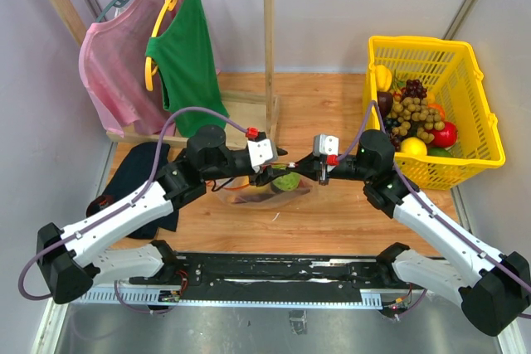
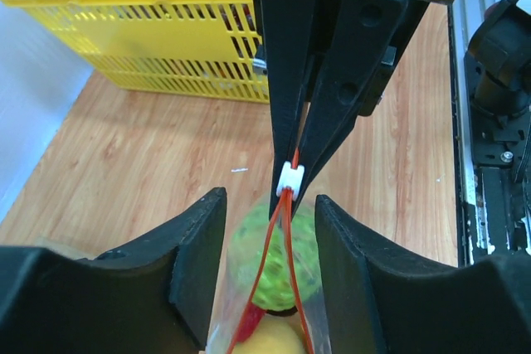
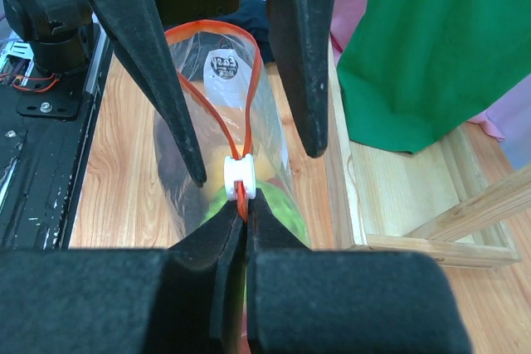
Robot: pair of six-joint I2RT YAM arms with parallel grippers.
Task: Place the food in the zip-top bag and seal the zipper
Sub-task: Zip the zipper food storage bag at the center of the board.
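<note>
Mid-table [image 1: 340, 215], the bag [image 3: 177, 145] is sitting with a green ball [image 2: 249, 248] inside. The right gripper [image 3: 241, 207] is pinching the zipper [image 3: 251, 80] beside its white slider [image 3: 239, 175] (the strip beyond is gaping); the left gripper [image 2: 270, 201] is straddling the bag, fingers apart. Far right, a yellow basket [image 1: 475, 132] is standing.

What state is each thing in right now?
zip-top bag, holding green ball and yellow fruit.
zipper, unsealed beyond the white slider.
right pincer, shut on the zipper beside the white slider.
left pincer, open, straddling the zip-top bag.
yellow basket, holding produce.
</note>
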